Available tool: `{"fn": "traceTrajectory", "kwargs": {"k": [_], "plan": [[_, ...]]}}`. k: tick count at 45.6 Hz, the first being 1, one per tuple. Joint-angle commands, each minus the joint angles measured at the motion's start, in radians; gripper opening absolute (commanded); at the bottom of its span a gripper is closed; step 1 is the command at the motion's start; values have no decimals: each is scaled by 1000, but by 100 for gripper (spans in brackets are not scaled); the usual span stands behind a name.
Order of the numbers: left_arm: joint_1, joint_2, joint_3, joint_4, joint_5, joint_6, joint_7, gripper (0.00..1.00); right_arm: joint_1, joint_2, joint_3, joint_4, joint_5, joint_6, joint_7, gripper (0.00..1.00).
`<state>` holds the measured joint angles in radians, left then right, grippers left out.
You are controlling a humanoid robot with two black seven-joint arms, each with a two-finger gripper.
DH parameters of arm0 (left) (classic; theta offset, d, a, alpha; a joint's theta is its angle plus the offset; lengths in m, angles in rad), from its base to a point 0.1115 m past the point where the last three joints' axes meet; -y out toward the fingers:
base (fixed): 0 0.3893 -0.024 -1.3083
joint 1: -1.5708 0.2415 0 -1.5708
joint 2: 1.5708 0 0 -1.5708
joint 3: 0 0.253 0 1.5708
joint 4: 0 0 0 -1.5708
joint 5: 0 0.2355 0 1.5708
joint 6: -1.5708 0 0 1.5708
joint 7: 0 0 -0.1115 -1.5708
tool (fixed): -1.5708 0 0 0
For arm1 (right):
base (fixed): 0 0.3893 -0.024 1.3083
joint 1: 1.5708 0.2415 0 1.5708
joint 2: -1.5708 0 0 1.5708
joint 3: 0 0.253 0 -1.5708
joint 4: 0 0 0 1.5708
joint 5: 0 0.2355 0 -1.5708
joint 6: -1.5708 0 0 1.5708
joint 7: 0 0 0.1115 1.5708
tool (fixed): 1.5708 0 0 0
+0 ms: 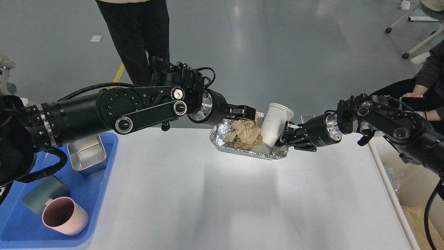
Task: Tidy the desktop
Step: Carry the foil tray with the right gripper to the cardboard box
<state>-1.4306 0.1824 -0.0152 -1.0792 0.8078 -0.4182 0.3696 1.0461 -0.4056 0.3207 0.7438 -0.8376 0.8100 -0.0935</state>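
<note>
While desktop (215, 194) lies below, left hand (250, 113) hovers over foil tray (222, 147)

A blue tray (100, 194) holds a steel tin (86, 155) and two mugs (pink (65, 215), green (43, 193)).

Two black jointed arms, silver wrist rings, round screwed joint caps, looping black cables

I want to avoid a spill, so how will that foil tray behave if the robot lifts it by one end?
The foil tray looks thin and crinkled, so it would likely flex or buckle rather than stay stiff. It probably weighs little, holding only crumpled brown paper and a white cup. The cup leans tilted over the rim, so it may tip out.
</note>
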Motion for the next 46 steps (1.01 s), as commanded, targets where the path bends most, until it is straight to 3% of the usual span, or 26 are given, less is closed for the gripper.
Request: {"fn": "traceTrajectory", "kwargs": {"k": [1, 10, 16, 20, 24, 32, 39, 46], "plan": [[-2, -1, -54, 1, -2, -5, 0, 97, 0, -1, 0, 0, 0, 0, 0, 0], [2, 12, -129, 1, -4, -11, -8, 97, 0, -1, 0, 0, 0, 0, 0, 0], [68, 41, -317, 21, -61, -11, -32, 97, 0, -1, 1, 0, 0, -2, 1, 0], [162, 100, -486, 102, -162, -19, -55, 97, 0, -2, 1, 0, 2, -2, 1, 0], [260, 135, -665, 218, -268, -54, -110, 97, -2, -16, 5, 0, 2, -2, 1, 0], [466, 149, -1006, 571, -510, -266, -126, 97, -34, -51, 84, -12, 5, -8, 11, 0], [564, 115, -1114, 702, -633, -369, -126, 97, -116, -61, 250, -95, 5, -11, 11, 0], [607, 60, -1126, 705, -714, -367, -129, 97, -196, -130, 383, -170, 8, -11, 12, 0]]}}
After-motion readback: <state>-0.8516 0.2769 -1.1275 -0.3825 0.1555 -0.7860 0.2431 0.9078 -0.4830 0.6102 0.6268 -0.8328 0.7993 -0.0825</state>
